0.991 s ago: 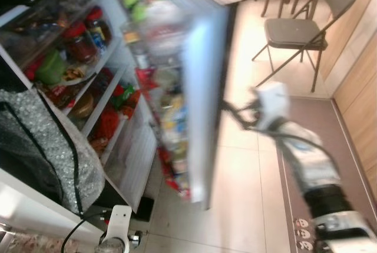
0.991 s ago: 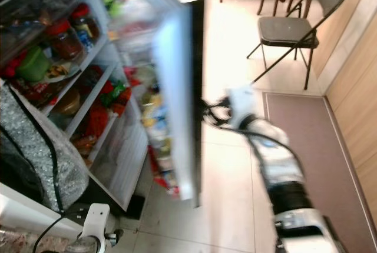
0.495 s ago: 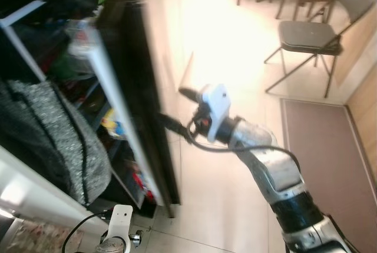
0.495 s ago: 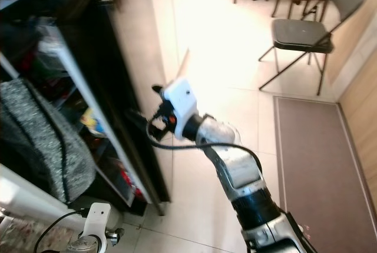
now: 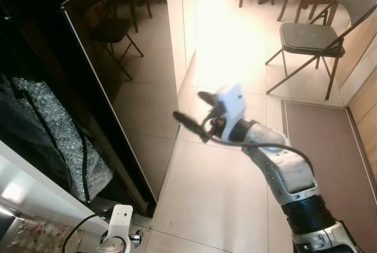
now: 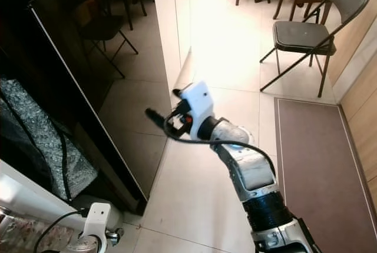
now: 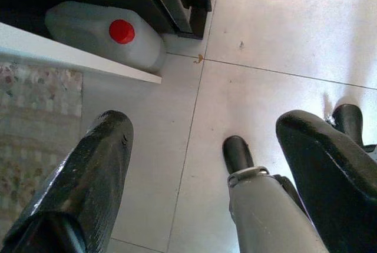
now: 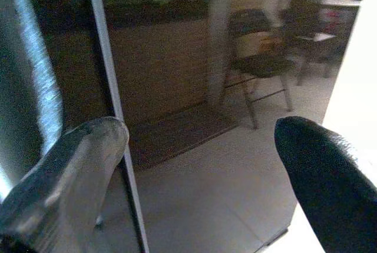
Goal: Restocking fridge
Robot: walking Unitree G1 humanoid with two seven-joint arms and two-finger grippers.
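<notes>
The fridge's glossy black door (image 5: pixel 118 76) stands shut and mirrors a folding chair. My right gripper (image 5: pixel 189 106) hangs in the air just off the door's face, its two black fingers open with nothing between them. In the right wrist view the door (image 8: pixel 165 76) and its pale edge strip lie straight ahead of the spread fingers (image 8: pixel 70 159). My left gripper (image 7: pixel 203 129) hangs low over the tiled floor, open and empty.
A grey padded bag (image 5: pixel 41 129) hangs beside the fridge at the left. A folding chair (image 5: pixel 312 29) and a brown mat (image 5: pixel 321 141) are at the right. A white jug with a red cap (image 7: pixel 100 32) stands on the floor beside a patterned rug (image 7: pixel 35 117).
The fridge door has swung from open, with its shelves showing, to shut. My right gripper followed the door leftward and now stands off it.
</notes>
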